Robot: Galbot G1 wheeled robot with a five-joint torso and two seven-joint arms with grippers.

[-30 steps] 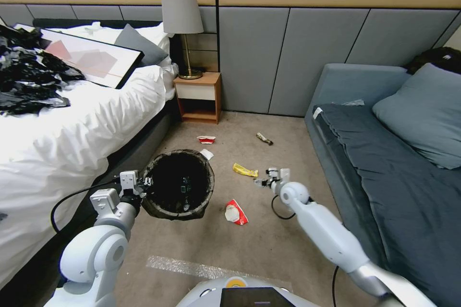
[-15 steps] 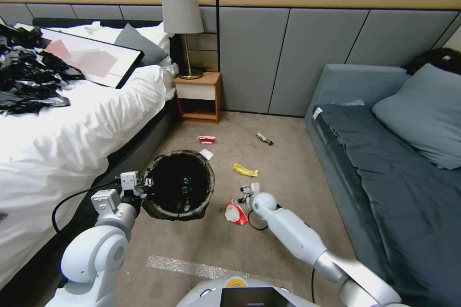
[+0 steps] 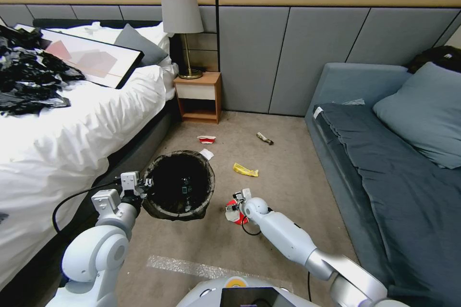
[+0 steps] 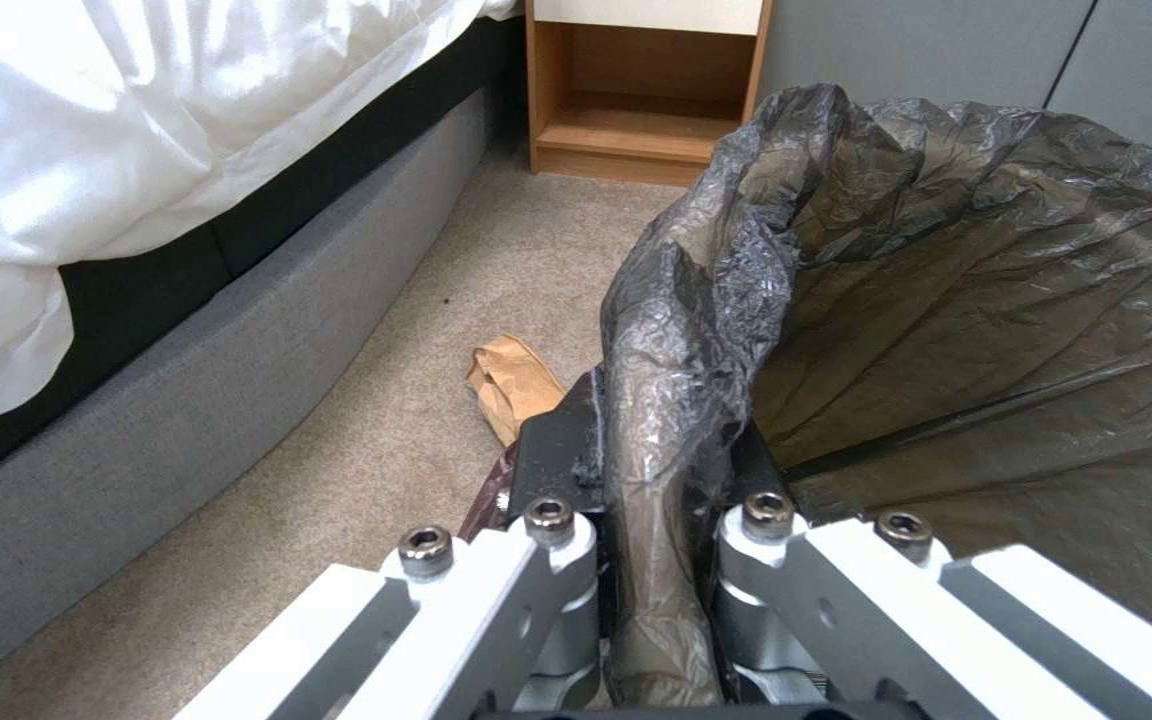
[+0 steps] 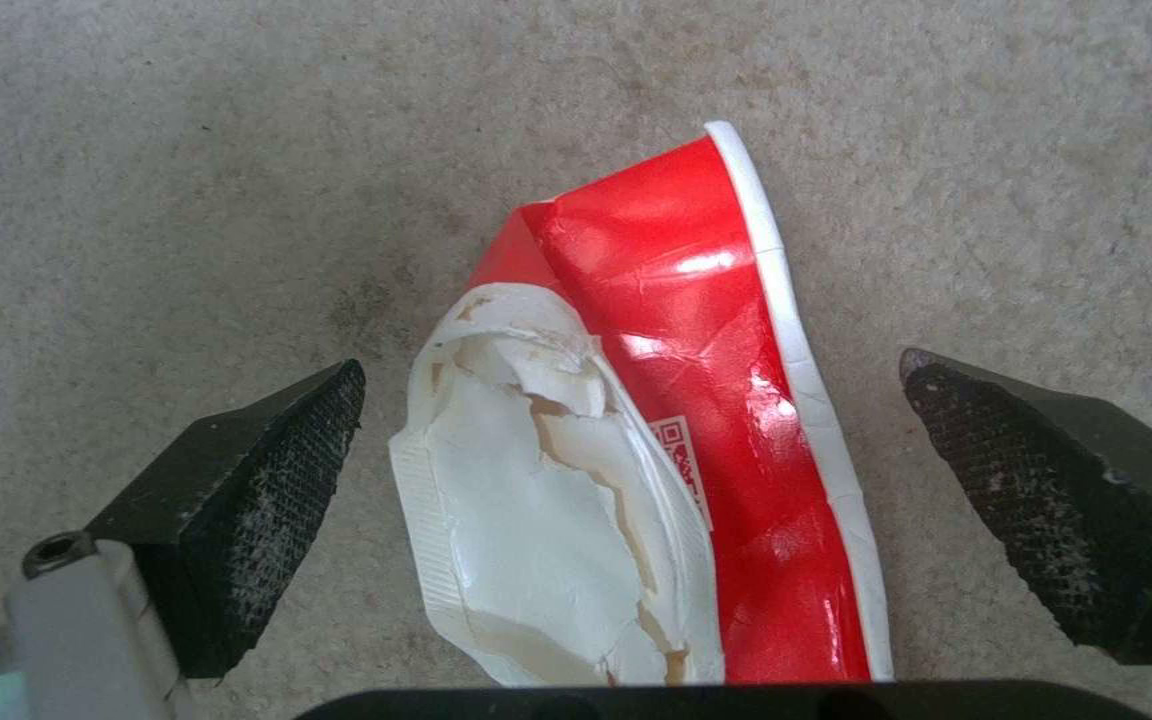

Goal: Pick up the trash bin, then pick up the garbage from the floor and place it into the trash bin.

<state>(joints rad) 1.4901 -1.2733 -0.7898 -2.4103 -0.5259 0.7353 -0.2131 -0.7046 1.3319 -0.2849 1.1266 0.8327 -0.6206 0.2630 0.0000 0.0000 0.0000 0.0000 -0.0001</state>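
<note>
The trash bin (image 3: pixel 178 185), lined with a dark bag, hangs off the carpet beside the bed; my left gripper (image 3: pixel 140 185) is shut on its bag-covered rim (image 4: pixel 663 440). My right gripper (image 3: pixel 234 205) hovers low over a crushed red-and-white wrapper (image 3: pixel 233 215), open, with a pad (image 5: pixel 263 470) on each side of that wrapper (image 5: pixel 643 470). More garbage lies on the carpet: a yellow wrapper (image 3: pixel 245 170), a white tissue (image 3: pixel 207 154), another red-and-white wrapper (image 3: pixel 206 139), a dark snack wrapper (image 3: pixel 264 138) and a brown cardboard piece (image 4: pixel 512 380) under the bin.
A bed (image 3: pixel 57 144) with white bedding borders the left, a blue sofa (image 3: pixel 384 163) the right. A wooden nightstand (image 3: pixel 198 97) with a lamp stands at the back wall. Black plastic sheeting (image 3: pixel 24 76) lies on the bed. Bubble wrap (image 3: pixel 192 266) is near my base.
My right arm swung left and down from beside the yellow wrapper to the red-and-white wrapper near the bin. The left arm and bin stayed still.
</note>
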